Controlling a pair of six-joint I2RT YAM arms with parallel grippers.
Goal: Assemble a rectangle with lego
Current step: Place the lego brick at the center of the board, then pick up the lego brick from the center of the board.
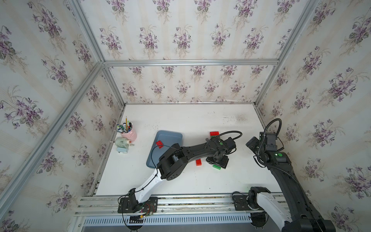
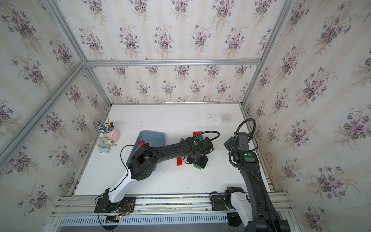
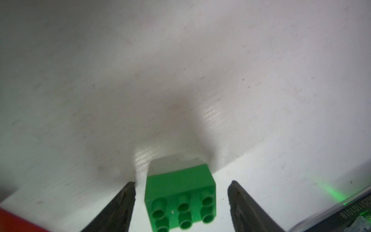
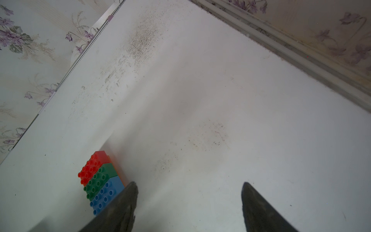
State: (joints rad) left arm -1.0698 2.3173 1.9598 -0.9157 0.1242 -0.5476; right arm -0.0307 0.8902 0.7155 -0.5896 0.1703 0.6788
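- Left gripper (image 3: 182, 183): jaws apart, straddling green brick (image 3: 180, 192), gaps on both sides.
- Right gripper (image 4: 189, 183): jaws spread, empty, near table's (image 4: 220, 100) right edge.
- Red brick (image 1: 199, 162) near green brick.

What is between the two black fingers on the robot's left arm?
A green brick sits between the left gripper's fingers, with a gap on each side, so neither touches it. The left wrist view shows this.

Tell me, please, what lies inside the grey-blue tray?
One red brick lies inside the tray, in its far half. The left arm covers the near part, so anything there is hidden.
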